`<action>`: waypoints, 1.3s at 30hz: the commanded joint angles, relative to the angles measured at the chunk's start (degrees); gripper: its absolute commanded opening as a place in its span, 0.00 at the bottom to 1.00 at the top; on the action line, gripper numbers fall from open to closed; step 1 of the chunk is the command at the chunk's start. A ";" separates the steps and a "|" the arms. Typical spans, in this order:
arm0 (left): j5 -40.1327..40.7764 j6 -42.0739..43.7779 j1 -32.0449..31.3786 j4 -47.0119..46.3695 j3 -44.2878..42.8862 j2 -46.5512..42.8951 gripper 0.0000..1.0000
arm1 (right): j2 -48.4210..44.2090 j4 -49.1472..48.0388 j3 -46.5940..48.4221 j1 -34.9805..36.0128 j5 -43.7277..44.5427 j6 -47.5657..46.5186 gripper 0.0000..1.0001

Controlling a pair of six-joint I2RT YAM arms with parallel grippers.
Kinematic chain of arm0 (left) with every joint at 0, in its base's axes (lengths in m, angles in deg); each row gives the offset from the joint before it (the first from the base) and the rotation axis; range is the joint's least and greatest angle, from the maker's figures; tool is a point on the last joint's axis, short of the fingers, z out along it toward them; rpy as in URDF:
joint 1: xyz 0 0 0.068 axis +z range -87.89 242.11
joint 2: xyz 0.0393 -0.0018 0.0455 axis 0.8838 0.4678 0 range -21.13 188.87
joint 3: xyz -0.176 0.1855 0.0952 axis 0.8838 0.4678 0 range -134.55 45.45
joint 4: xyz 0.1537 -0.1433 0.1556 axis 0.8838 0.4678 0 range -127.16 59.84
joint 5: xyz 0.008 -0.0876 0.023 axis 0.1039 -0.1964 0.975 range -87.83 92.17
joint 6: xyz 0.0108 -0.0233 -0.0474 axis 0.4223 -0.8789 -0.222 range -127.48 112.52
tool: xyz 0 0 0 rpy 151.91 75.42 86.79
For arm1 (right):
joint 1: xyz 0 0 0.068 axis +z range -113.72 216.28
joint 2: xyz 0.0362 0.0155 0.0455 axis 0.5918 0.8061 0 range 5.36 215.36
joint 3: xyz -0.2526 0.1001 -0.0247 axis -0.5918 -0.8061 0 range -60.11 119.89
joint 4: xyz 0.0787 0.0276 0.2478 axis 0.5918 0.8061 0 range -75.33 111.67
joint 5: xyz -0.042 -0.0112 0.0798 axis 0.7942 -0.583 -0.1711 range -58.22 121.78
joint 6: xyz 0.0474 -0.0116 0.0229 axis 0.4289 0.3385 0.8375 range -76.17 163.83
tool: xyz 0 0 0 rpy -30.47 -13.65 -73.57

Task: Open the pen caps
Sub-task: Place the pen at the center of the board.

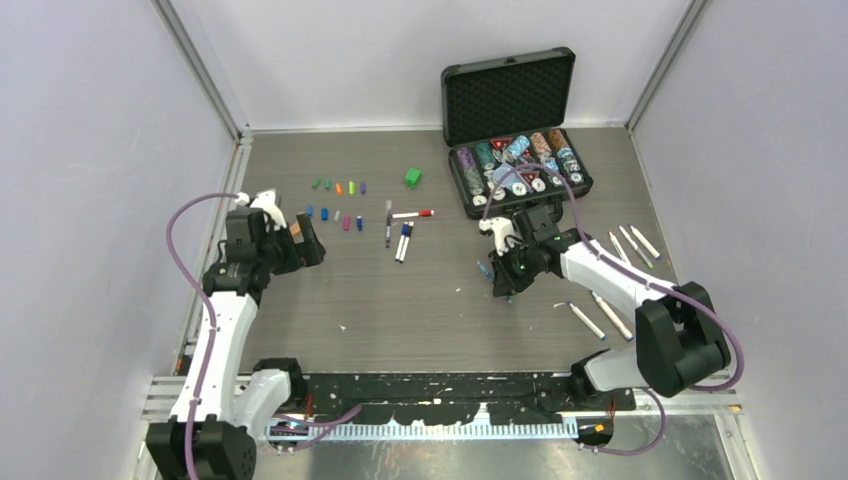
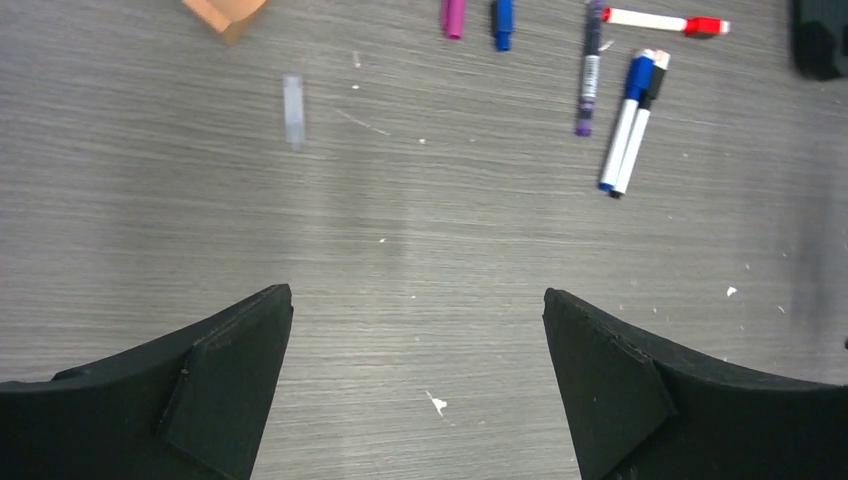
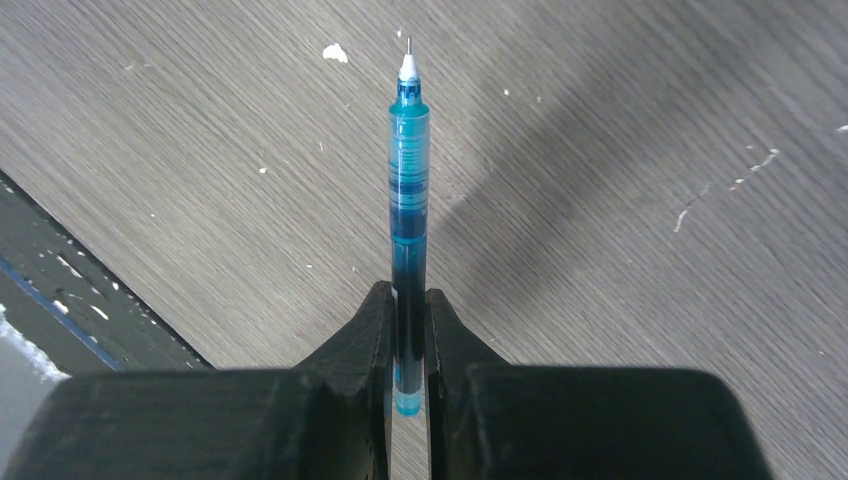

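Pen caps lie in two short rows at the back left of the table, one row behind the other. My left gripper hangs open over bare table just short of them, nothing between its fingers. In its wrist view a pale cap looks blurred, and purple and blue caps lie ahead. Capped pens lie mid-table. My right gripper is shut on a teal pen with its bare tip pointing away from the fingers.
An open black case of poker chips stands at the back right. A green cube sits behind the pens. Uncapped pens lie to the right and right front. An orange-brown block shows near the left gripper.
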 commanded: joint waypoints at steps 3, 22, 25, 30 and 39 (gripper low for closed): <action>1.04 1.80 -4.10 -2.42 -0.76 -3.33 1.00 | 3.64 -0.54 3.51 2.95 3.67 -0.10 0.09; -0.74 1.63 -4.22 -2.51 -1.07 -3.21 1.00 | 11.07 -0.77 5.98 4.94 10.46 0.84 0.21; -0.80 1.63 -4.21 -2.61 -1.06 -3.10 1.00 | 11.17 -0.61 6.10 4.93 10.28 0.74 0.28; -1.00 1.62 -4.21 -2.64 -1.16 -3.03 1.00 | 11.64 -0.27 6.37 4.98 10.20 0.70 0.37; -4.36 0.50 -4.20 -3.93 -0.71 -3.23 1.00 | 9.98 0.49 6.85 4.90 8.80 0.67 0.40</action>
